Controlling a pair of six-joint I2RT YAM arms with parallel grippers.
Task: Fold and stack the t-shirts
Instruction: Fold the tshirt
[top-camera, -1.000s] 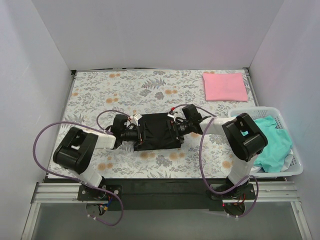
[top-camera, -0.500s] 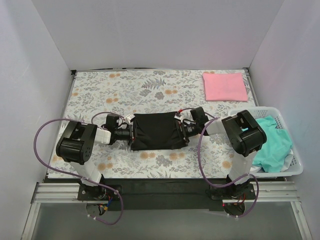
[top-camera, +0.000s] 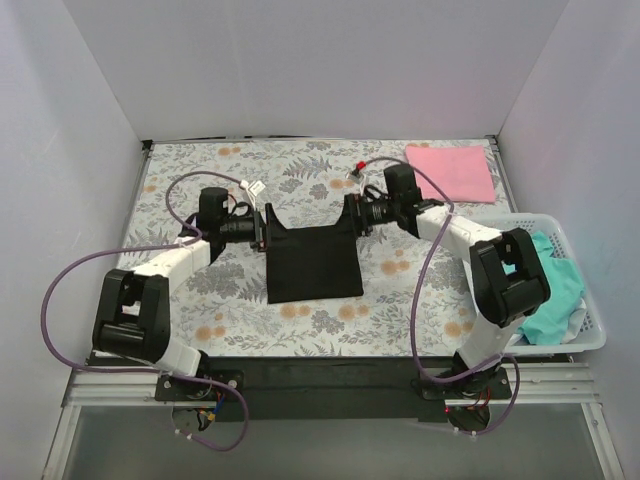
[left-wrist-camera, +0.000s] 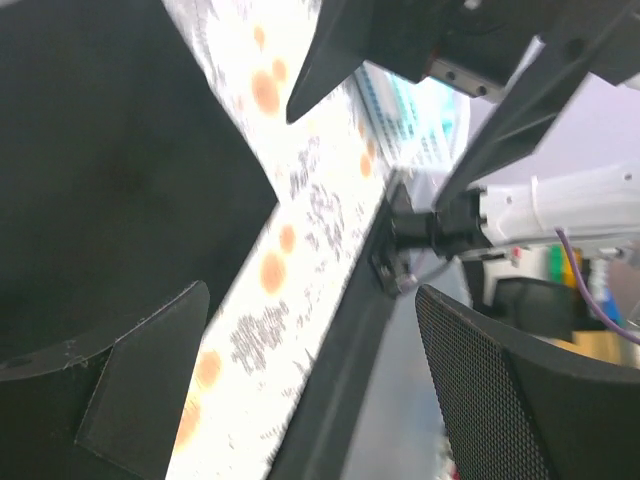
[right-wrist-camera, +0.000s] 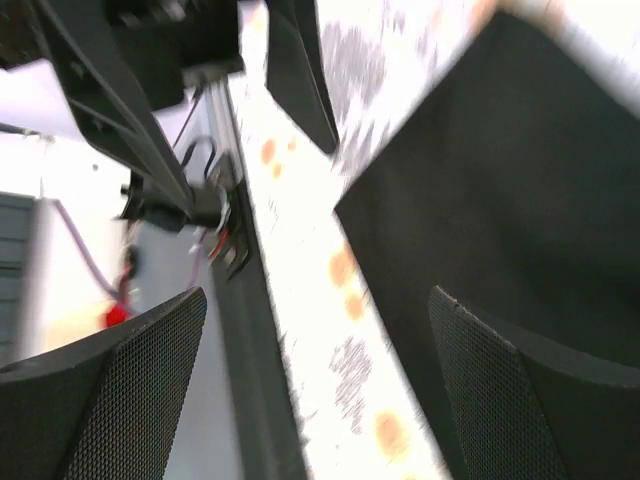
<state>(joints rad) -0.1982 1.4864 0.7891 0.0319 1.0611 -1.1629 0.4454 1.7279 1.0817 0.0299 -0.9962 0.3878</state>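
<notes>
Both arms have swung up the frame since half a second ago, leaving the black t-shirt (top-camera: 313, 262) where it was; the garment, then a flat panel between the wrists, still lies flat at centre frame, its lower hem lying on the floral table cloth (top-camera: 200, 190). The left gripper (top-camera: 264, 229) sits at the shirt's upper left corner and the right gripper (top-camera: 349, 216) at its upper right. From the overhead view each looks pinched on the fabric, but the wrist views are blurred and show the fingers (left-wrist-camera: 140, 380) standing apart with cloth beside them, so neither grip holds.

By this reading the shirt already lies folded and flat, and the open grippers are leaving it.

A pink t-shirt (top-camera: 451, 172) lies folded at the upper right of the cloth, well apart from the black one. A teal t-shirt (top-camera: 548, 280) sits crumpled in the white basket (top-camera: 590, 335) at the right edge, unfolded.

Bare patterned cloth lies left of and below the black shirt, giving room to draw it toward the bottom of the frame. The right arm works near the pink shirt and the basket rim.
</notes>
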